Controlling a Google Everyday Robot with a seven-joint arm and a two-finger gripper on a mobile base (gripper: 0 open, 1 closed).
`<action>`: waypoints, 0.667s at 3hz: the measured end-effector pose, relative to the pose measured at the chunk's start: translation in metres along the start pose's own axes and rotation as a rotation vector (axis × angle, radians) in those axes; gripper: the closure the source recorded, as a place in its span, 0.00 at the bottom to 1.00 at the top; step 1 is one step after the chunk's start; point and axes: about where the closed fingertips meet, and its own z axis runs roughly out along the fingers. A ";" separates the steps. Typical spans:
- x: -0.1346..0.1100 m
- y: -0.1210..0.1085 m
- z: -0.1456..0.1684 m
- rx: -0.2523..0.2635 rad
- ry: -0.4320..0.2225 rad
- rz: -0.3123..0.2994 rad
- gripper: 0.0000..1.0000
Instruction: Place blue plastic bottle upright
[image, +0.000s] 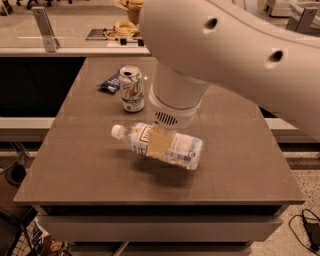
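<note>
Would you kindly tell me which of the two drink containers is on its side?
The clear plastic water bottle with the white cap, gripped horizontally in the claw; the white-green metal can behind it stands upright.
</note>
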 end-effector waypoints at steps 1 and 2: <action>0.005 -0.018 -0.018 0.037 -0.065 -0.003 1.00; 0.010 -0.036 -0.036 0.069 -0.157 -0.013 1.00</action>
